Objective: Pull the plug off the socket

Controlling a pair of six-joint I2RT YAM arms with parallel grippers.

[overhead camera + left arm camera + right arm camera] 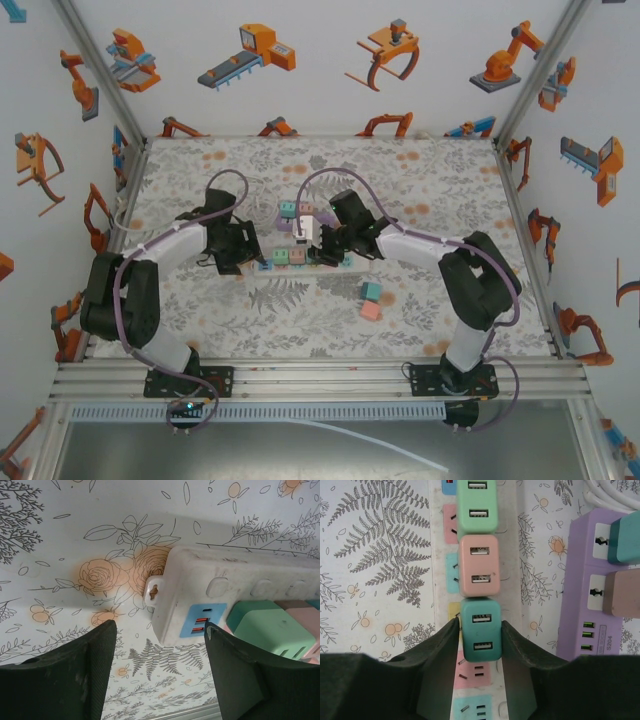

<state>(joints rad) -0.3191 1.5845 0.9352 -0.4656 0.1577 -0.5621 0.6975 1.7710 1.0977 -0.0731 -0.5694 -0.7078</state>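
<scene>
A white socket strip (512, 580) lies on the flowered mat with three plugs in a row on it. The green plug (476, 505) is farthest, the pink plug (478, 566) is in the middle, and the teal plug (480, 632) is nearest. My right gripper (480, 630) is closing on the teal plug, one finger on each side. In the left wrist view, my left gripper (159, 630) stands open at the strip's end (200, 575), by the blue USB panel (205, 620). From above, the left gripper (255, 262) and right gripper (325, 255) are both over the strip (355, 266).
A purple socket strip (590, 580) with two plugs lies just beyond the white one. Two loose plugs, teal (372, 291) and pink (370, 311), lie on the mat in front of the right arm. Walls enclose the table.
</scene>
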